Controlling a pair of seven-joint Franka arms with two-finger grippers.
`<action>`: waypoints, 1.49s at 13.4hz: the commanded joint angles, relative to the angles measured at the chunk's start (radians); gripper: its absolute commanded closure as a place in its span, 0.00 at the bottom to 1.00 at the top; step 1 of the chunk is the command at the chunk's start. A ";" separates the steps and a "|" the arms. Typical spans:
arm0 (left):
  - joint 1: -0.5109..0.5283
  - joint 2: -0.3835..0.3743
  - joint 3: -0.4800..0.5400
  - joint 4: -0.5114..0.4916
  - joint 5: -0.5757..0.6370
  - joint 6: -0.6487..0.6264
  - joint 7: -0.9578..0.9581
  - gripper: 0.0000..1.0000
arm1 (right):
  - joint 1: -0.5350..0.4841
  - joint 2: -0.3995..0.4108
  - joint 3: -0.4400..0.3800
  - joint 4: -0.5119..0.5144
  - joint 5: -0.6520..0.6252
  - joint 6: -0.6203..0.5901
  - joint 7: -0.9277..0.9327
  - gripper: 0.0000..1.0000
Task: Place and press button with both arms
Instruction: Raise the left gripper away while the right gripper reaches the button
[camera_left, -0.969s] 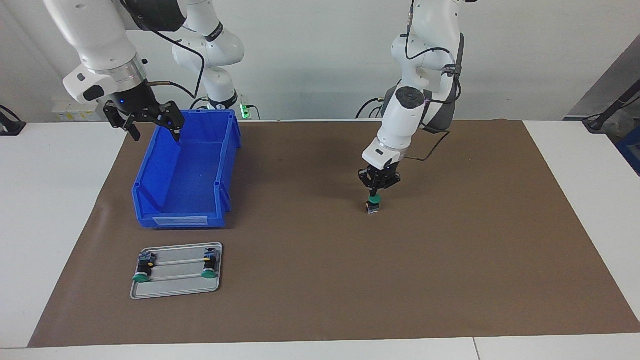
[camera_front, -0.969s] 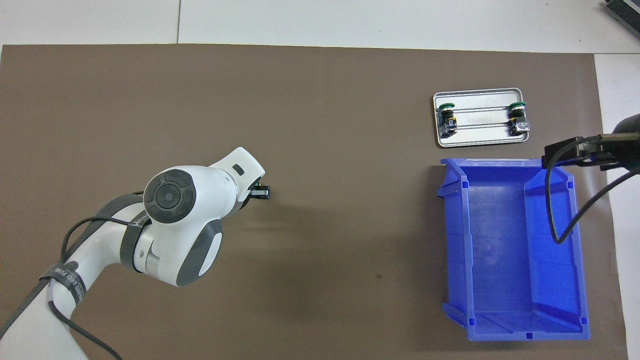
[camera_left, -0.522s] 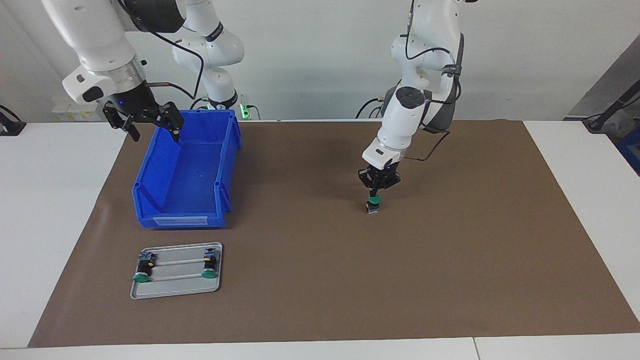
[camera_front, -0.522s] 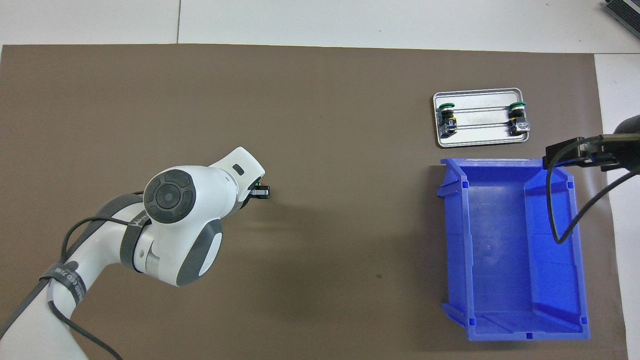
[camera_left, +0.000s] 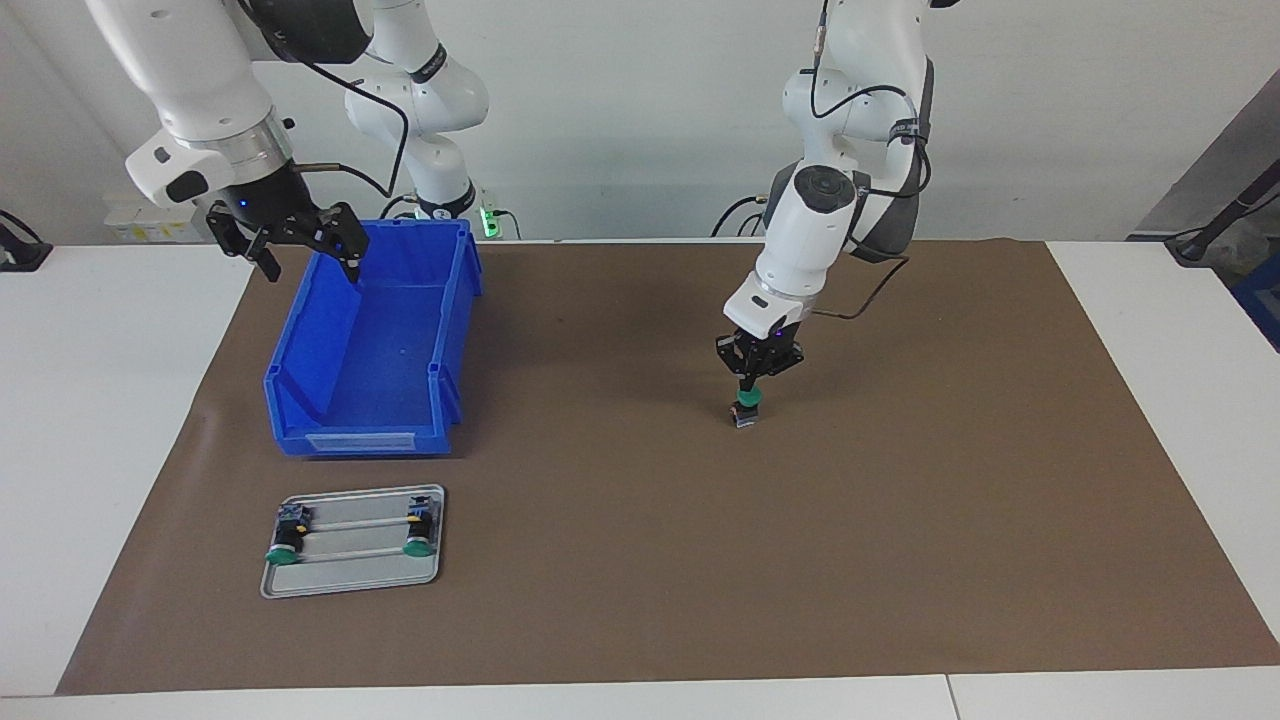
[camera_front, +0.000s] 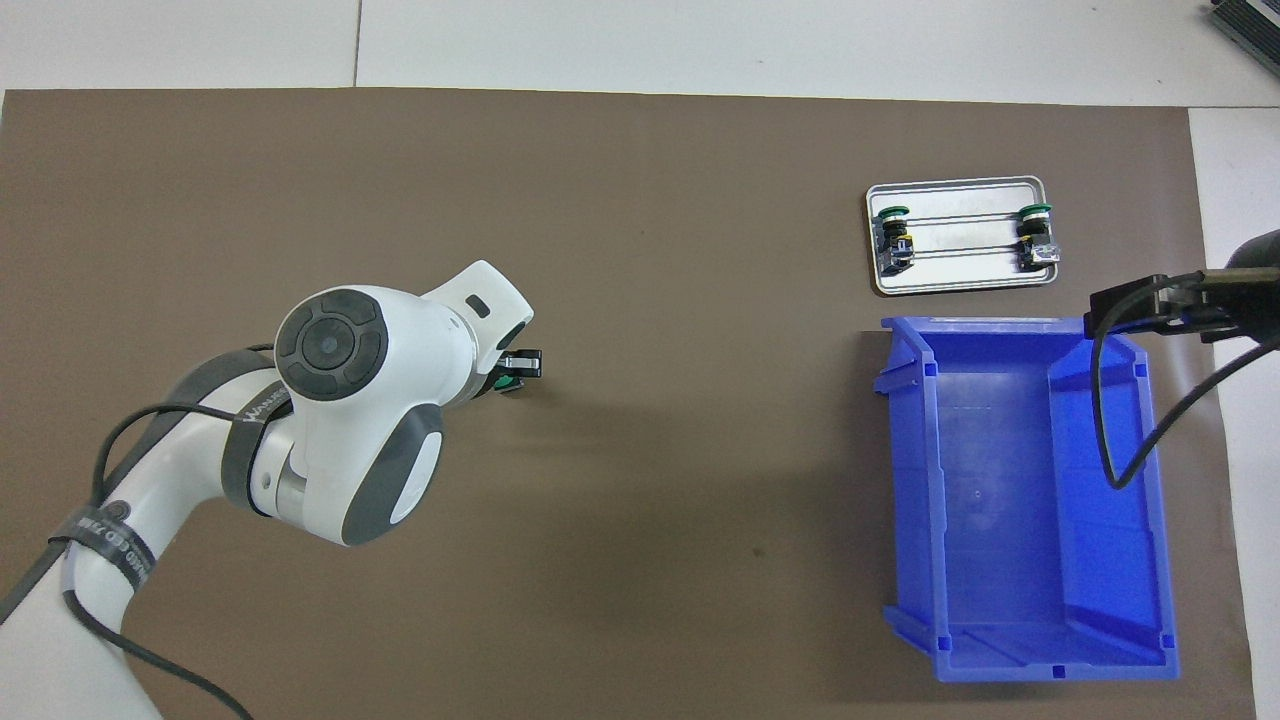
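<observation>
My left gripper (camera_left: 748, 387), fingertips closed together, lifts off the green cap of the button (camera_left: 746, 409) standing on the brown mat (camera_left: 900, 500): the pressing step is done, I judge. My right gripper (camera_left: 300, 245) waits spread open above the blue bin (camera_left: 440, 330). Next I should keep lifting straight up.

Light: bright and even, shining down from above.
Shadows: a soft one is lying on the brown mat (camera_left: 640, 560) under the left arm (camera_left: 815, 225); a dark one is hugging the blue bin (camera_left: 375, 345).
Sharpness: both views are looking clear.
</observation>
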 joint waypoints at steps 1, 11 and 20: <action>0.007 0.019 0.019 0.132 0.023 -0.149 -0.007 0.91 | 0.005 -0.021 -0.004 -0.025 0.026 0.012 0.000 0.00; 0.338 0.013 0.020 0.426 0.127 -0.591 0.303 0.91 | 0.290 0.202 0.005 0.056 0.071 0.243 0.331 0.01; 0.406 0.083 0.014 0.692 0.101 -0.855 0.376 0.82 | 0.600 0.523 0.048 0.220 0.066 0.605 0.583 0.01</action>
